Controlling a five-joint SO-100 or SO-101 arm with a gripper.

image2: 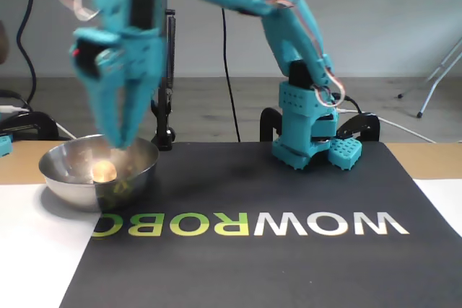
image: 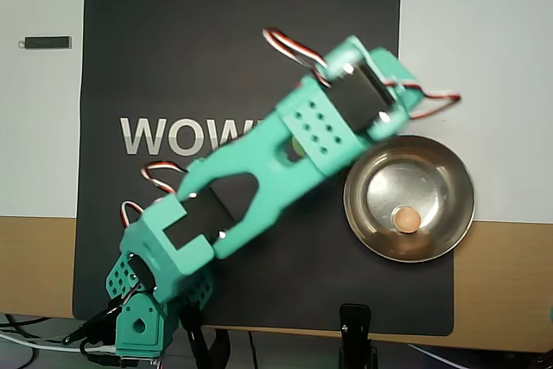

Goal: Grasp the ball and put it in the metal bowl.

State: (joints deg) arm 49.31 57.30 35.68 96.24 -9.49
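The ball (image: 406, 218), small and peach-tan, lies inside the metal bowl (image: 367, 181) on the mat's right edge in the overhead view. The fixed view shows the ball (image2: 103, 171) resting in the bowl (image2: 72, 185) at the left. My teal gripper (image2: 121, 141) hangs just above the bowl's right rim, blurred by motion. Its fingertips meet at a point with nothing between them, and it does not touch the ball. From overhead the wrist (image: 363, 97) sits up and left of the bowl and hides the fingers.
A black WOWROBO mat (image: 216, 41) covers the table's middle, with white surface either side. A small dark stick (image: 47, 42) lies at the far left. The arm's base (image2: 307, 138) stands at the mat's back edge, with a black clamp (image: 357, 326) and cables nearby.
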